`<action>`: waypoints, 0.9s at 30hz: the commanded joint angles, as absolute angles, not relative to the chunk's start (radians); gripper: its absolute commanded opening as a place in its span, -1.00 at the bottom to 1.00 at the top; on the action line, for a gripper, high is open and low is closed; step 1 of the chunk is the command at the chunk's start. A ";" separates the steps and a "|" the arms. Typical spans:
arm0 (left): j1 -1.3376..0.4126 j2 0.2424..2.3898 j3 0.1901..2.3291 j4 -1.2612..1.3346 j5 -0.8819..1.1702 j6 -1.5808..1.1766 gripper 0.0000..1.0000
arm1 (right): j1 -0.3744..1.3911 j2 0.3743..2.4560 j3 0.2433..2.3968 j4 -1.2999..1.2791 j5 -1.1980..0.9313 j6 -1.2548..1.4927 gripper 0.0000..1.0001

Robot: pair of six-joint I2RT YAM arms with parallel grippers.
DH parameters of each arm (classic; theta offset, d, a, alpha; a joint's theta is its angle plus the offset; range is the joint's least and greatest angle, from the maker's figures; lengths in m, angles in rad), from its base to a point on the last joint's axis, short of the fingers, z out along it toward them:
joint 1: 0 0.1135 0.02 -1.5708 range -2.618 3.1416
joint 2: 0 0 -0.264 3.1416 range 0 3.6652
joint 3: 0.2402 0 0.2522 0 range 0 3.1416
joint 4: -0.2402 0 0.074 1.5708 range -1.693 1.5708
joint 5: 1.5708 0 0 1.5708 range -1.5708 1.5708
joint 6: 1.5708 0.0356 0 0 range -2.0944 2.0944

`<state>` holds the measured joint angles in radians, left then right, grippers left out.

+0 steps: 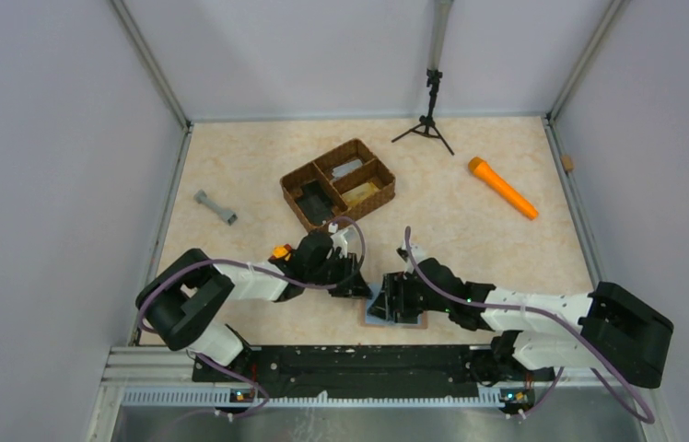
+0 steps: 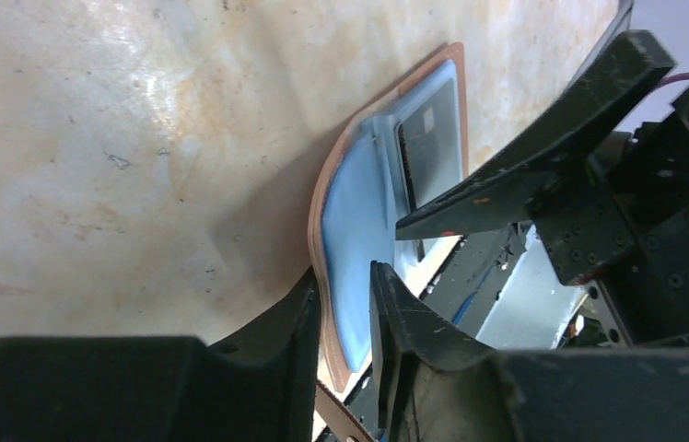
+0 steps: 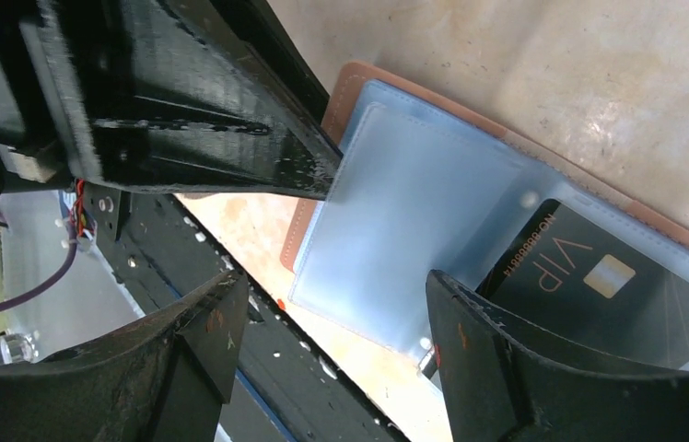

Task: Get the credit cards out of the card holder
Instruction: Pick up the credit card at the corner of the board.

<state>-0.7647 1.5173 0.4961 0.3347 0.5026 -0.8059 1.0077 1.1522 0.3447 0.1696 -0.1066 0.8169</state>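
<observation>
We see a pale marbled table (image 1: 258,157). Toward its far middle sits a brown woven basket (image 1: 297,175) of three compartments: a grey item in the far one, something yellowish in the right one, a dark thing in the near-left one. Left of it lies a small grey dumbbell-shaped piece (image 1: 216,207). An orange flashlight (image 1: 503,188) lies aslant on the right, well apart from the basket. A black tripod (image 1: 427,120) stands at the far edge.
</observation>
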 commanded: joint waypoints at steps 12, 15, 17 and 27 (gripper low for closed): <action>-0.759 1.477 0.451 0.541 0.587 -0.879 -0.04 | 1.019 1.196 0.298 0.389 -0.131 0.862 0.41; -0.759 1.472 0.449 0.540 0.580 -0.884 -0.02 | 1.019 1.197 0.304 0.387 -0.125 0.857 0.41; -0.759 1.466 0.444 0.552 0.579 -0.893 0.01 | 1.020 1.195 0.309 0.388 -0.117 0.856 0.41; -0.759 1.466 0.460 0.492 0.571 -0.854 -0.05 | 1.020 1.200 0.332 0.402 -0.105 0.849 0.58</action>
<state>-0.7605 1.4853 0.4442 0.4984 0.5682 -0.8864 1.0077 1.1927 0.3016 0.3527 -0.1181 0.8574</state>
